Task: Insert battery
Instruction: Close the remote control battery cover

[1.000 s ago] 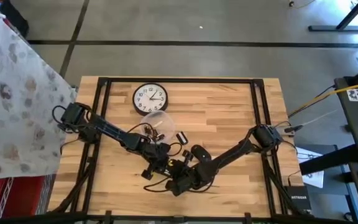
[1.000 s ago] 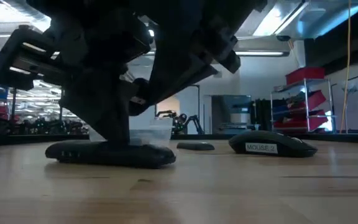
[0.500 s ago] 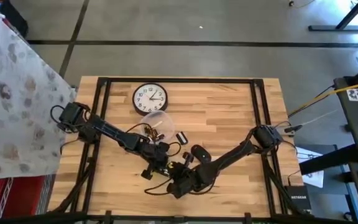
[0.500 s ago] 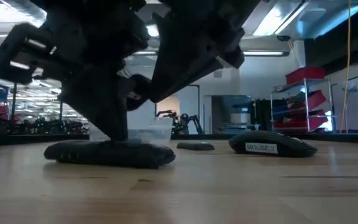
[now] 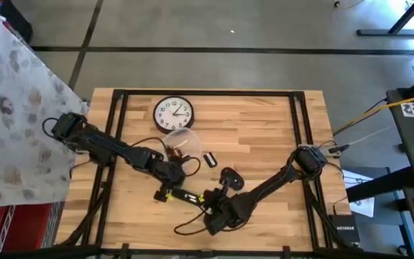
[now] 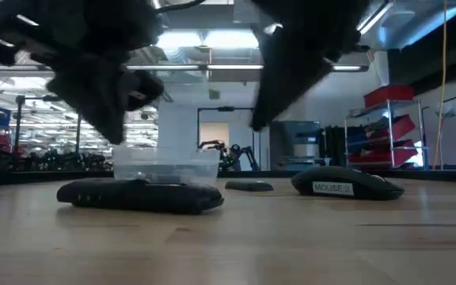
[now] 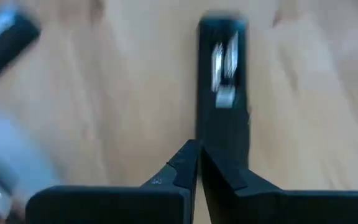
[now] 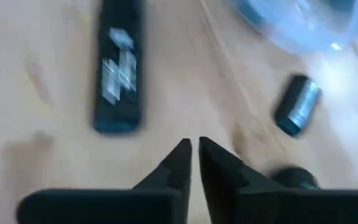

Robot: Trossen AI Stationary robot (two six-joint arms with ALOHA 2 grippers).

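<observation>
A black remote (image 5: 190, 196) lies flat on the table with its back up. Its compartment (image 7: 222, 59) is open, and something silvery shows inside; whether that is a battery I cannot tell. A small black cover (image 5: 209, 159) lies beside a clear bowl (image 5: 180, 142). My left gripper (image 7: 198, 155) is shut and hovers over one end of the remote. My right gripper (image 8: 193, 152) is shut and hangs above the table, just right of the remote (image 8: 118, 74). In the low view both grippers are clear above the remote (image 6: 141, 194).
A wall clock (image 5: 173, 114) lies at the far side of the table. A black mouse (image 5: 230, 178) sits just right of the remote and close to my right arm. The bowl holds a few small things.
Both grippers have risen off the remote and drawn apart. The left one has gone toward the table's left, the right one toward the table's right. The remote stays flat where it was.
</observation>
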